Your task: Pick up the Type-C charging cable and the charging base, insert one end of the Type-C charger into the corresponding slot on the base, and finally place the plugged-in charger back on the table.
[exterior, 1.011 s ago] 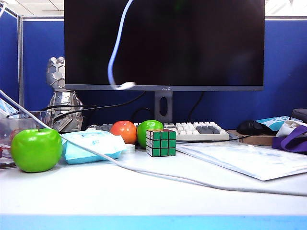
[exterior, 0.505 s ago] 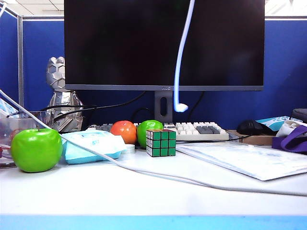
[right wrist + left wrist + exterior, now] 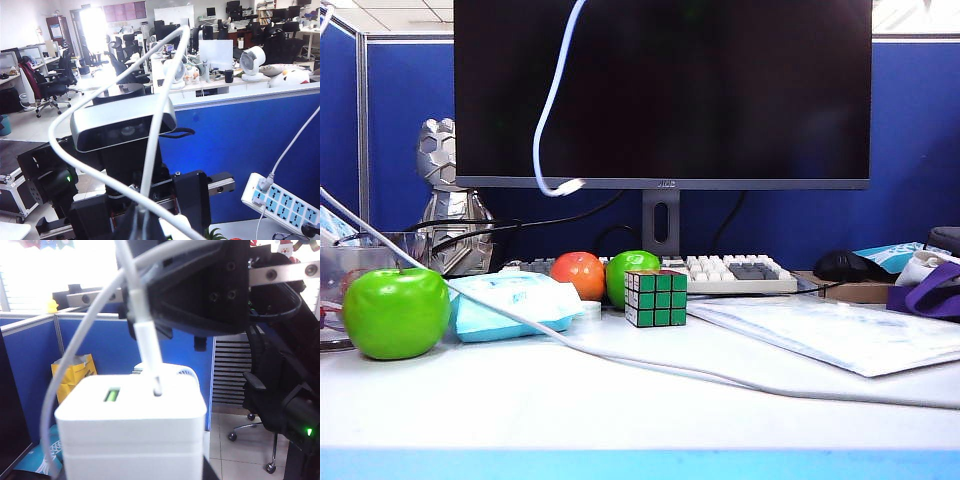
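type-c charging cable (image 3: pixel 550 100): it hangs down in front of the monitor (image 3: pixel 662 92), on the left part of the screen, and its loose white plug end curls just at the lower bezel of the monitor. half a second ago this end was near the monitor stand, to the right of middle, and a second ago it was again on the left side. so the free end swings from side to side.

charging base (image 3: pixel 131 432): in the left wrist view it is close before my camera, a white block with the port face turned up. it does not show in the exterior view, so it is held above the monitor's top edge, not on the table (image 3: pixel 640 410).

slot (image 3: pixel 158 391): the plug of the cable is just at it, not yet pushed in, beside the larger port with the green insert (image 3: pixel 111 395).

my left gripper: the base fills the view and hides my fingers. they stand about half open and hold the base.

my right gripper (image 3: pixel 150 315): it is seen from the left wrist view as the black body above the base. its jaws are closed on the cable just above the plug. in its own view the cable (image 3: pixel 155 125) loops up in front of the left wrist camera.

desk things: green apple (image 3: pixel 396 312), rubik's cube (image 3: pixel 655 297) and thicker white cable (image 3: pixel 620 358) lie below the monitor as before.
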